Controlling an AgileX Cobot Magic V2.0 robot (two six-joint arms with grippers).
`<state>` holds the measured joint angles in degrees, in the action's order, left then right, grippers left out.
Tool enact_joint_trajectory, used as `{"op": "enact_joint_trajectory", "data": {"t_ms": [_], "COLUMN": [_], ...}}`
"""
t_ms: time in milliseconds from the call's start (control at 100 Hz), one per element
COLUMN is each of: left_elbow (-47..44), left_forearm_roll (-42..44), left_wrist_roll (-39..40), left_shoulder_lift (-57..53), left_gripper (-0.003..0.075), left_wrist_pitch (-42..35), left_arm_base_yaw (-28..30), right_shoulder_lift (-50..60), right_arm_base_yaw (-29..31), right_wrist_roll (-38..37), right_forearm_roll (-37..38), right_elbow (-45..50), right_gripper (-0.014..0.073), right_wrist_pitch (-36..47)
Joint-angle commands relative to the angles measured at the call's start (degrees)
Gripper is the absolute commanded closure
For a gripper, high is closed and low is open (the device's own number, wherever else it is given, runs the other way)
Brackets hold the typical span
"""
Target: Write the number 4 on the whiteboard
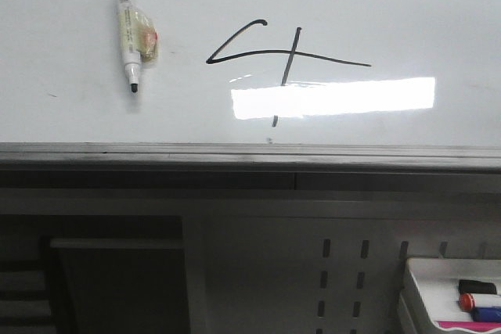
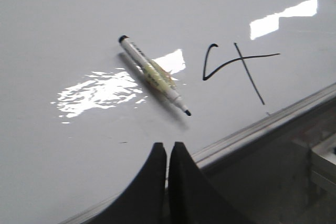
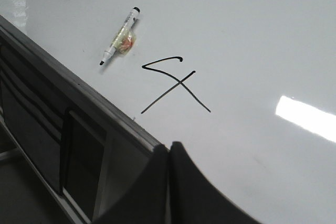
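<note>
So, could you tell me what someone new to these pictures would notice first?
The black number 4 drawn mid-way across the whiteboard, just above a bright rectangular light reflection. To its left an uncapped white marker lies loose on the board, tip toward the edge rail. Both wrist views show their gripper fingers closed together, holding nothing.

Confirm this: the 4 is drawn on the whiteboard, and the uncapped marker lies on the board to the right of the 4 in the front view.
Wrong side. The front view shows the uncapped marker lying on the whiteboard to the left of the number 4, not the right. The rest stands: the 4 is drawn on the board.
</note>
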<state>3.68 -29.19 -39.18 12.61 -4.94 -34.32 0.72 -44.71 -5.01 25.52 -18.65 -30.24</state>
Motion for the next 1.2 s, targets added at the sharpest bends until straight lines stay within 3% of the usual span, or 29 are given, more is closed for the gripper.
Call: {"op": "enact_joint_trajectory", "data": {"t_ms": [0,200,300,450,560,1190], "left_elbow": [-0.56,-5.57,-5.88,-5.88,-5.88,-5.88], "left_forearm_roll": [11.29,12.85,15.14,16.99,16.99,16.25], "left_wrist_roll": [11.94,13.59,15.50,25.61,26.43,26.58], "left_shoulder_lift": [-4.24,-12.14,-14.24,-14.36,-14.36,-14.36], "left_gripper": [0.0741,0.0741,0.0741,0.0741,0.0741,0.0741], "left_wrist_pitch": [-3.08,-0.17,8.01,16.30,21.91,21.90], "left_arm_base_yaw": [4.22,15.85,21.03,27.01,28.61,28.72], "right_shoulder_lift": [0.23,0.23,0.23,0.23,0.23,0.23], "right_arm_base_yaw": [0.23,0.23,0.23,0.23,0.23,0.23], "right_wrist_roll": [-0.05,-0.05,-0.05,-0.05,-0.05,-0.05], "right_forearm_roll": [1.54,1.54,1.54,1.54,1.54,1.54], "right_elbow": [-1.31,-1.31,-1.31,-1.31,-1.31,-1.31], "right_gripper": [0.0631,0.0631,0.0631,0.0631,0.0631,0.0631], "right_wrist_pitch": [3.74,3.74,3.74,3.74,3.74,3.74]}}
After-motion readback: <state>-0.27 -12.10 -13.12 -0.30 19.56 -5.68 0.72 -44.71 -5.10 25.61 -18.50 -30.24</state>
